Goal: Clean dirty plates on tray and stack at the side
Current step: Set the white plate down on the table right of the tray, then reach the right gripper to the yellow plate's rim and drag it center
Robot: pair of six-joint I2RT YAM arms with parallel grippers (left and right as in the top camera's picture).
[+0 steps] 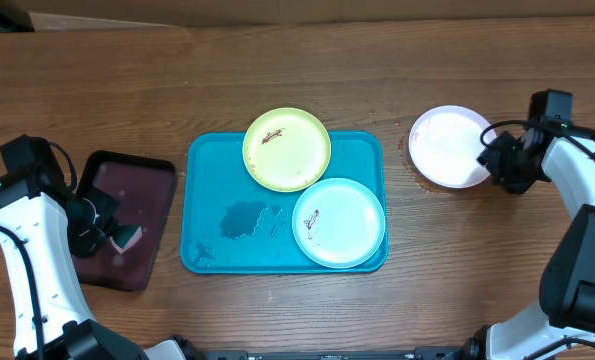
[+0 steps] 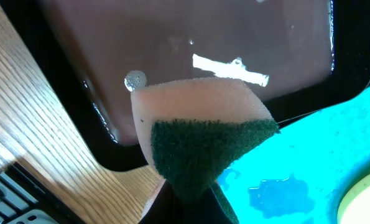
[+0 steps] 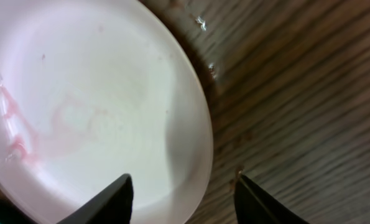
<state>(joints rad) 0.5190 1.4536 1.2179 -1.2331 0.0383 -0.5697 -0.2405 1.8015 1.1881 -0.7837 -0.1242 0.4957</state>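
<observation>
Right pincer [image 3: 181, 199]: spread astride rim of white plate [image 1: 447, 145], 3 o'clock — contact unclear, could snag it;
Left pincer [image 2: 186, 204]: pinching sponge [image 2: 203, 130] — may drip

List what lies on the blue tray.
A yellow-green plate overhanging the far rim, a pale teal plate, both smeared, and a water puddle. The tray floor under the plates is hidden.

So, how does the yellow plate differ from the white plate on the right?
The yellow plate lies on the tray, overhanging its far rim; the white plate lies on the table. The yellow plate has a small dark smear; the white plate shows only faint pink streaks. Both are round and face up.
</observation>
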